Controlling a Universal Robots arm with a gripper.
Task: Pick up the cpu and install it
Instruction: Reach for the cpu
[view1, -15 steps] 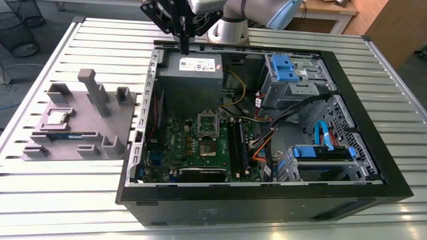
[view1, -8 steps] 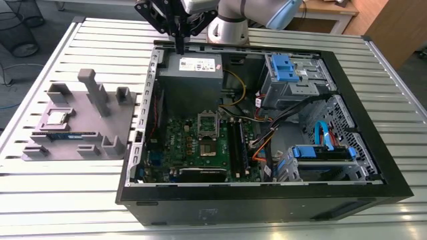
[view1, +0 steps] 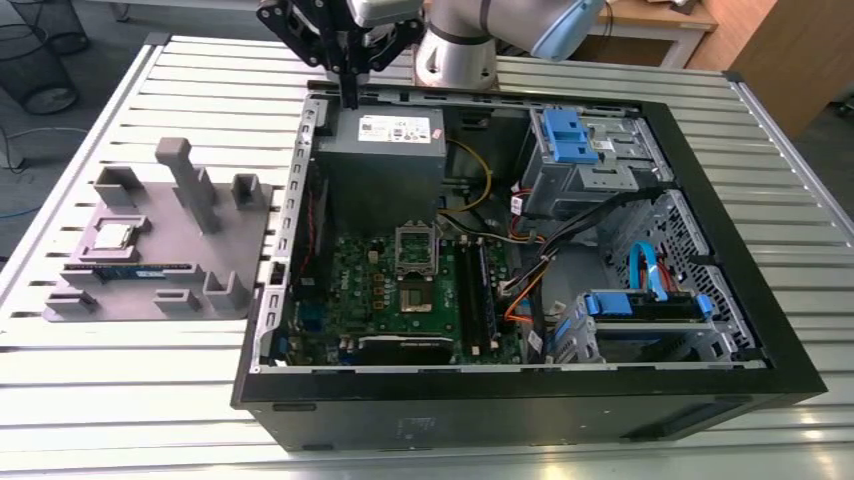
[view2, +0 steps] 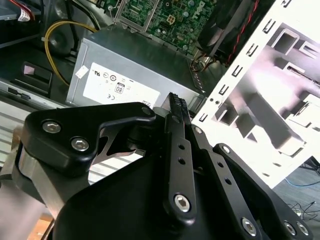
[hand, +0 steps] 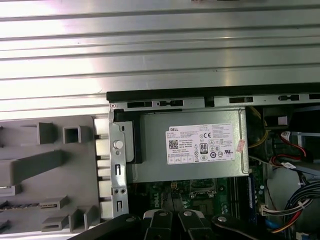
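Note:
The cpu (view1: 114, 237), a small square chip with a shiny metal top, lies on the grey tray (view1: 200, 250) at the exterior view's left, beside the open computer case. My gripper (view1: 350, 98) hangs over the case's far rim above the power-supply box, well away from the cpu. Its black fingers (view2: 176, 107) are pressed together with nothing between them. The motherboard's cpu socket (view1: 416, 250) sits in the middle of the case with its metal frame showing. In the first wrist view the gripper (hand: 172, 220) hovers over the board's edge.
A grey power-supply box with a white label (view1: 387, 135) fills the case's far corner. A thin memory stick (view1: 134, 268) lies on the tray among tall grey posts (view1: 187, 180). Blue drive bays (view1: 574, 140) and cables crowd the exterior view's right side of the case. The slatted metal table (view1: 134, 380) surrounds everything.

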